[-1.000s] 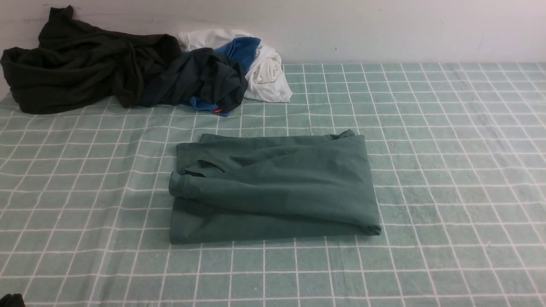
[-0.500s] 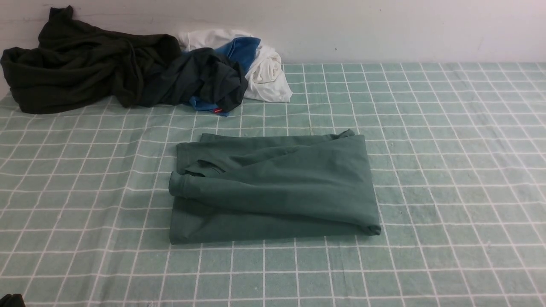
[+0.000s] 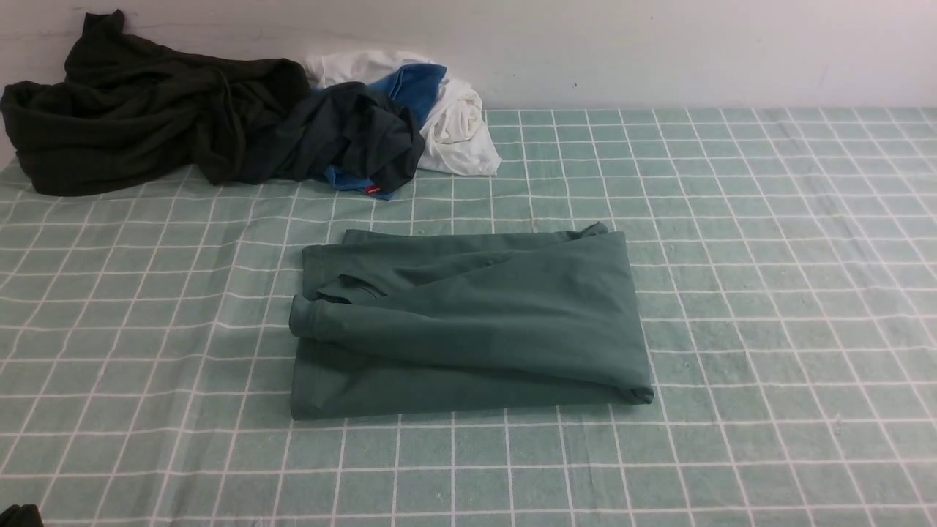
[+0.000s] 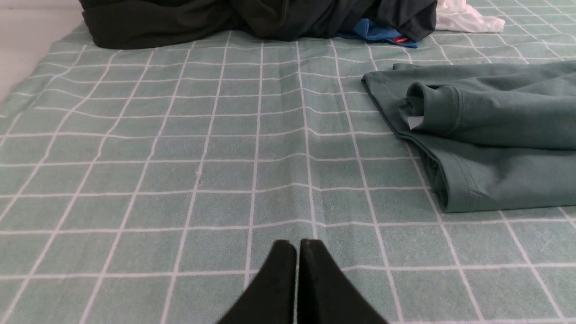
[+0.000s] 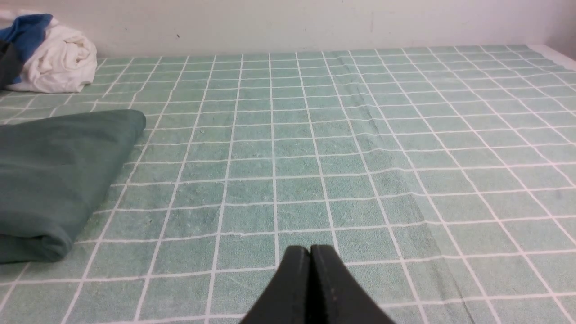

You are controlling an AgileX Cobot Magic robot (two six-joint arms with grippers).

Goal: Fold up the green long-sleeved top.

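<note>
Nothing is shifting between the earlier front views and this one: every garment is lying exactly where it was a second ago. At the far left, against the wall, a dark olive-black garment (image 3: 139, 110) is sitting in a heap, and just to its right a charcoal garment (image 3: 351, 135) is bunching up against it, with blue cloth (image 3: 413, 84) and white cloth (image 3: 457, 124) tucked behind and beside it. The left gripper (image 4: 297, 245) is hovering low over the bare checked tablecloth (image 3: 768, 293), its black fingers pressed together and holding nothing, well apart from the clothes. Near the middle of the table the green long-sleeved top (image 3: 468, 322) is lying folded into a rough rectangle, flat on the cloth, with one sleeve crossing its upper face (the cuff is ending at the left edge, where a small white tag is peeking out in the left wrist view). To the right, the right gripper (image 5: 310, 252) is likewise staying closed and empty above open tablecloth, with the top's rounded fold off to its left.
</note>
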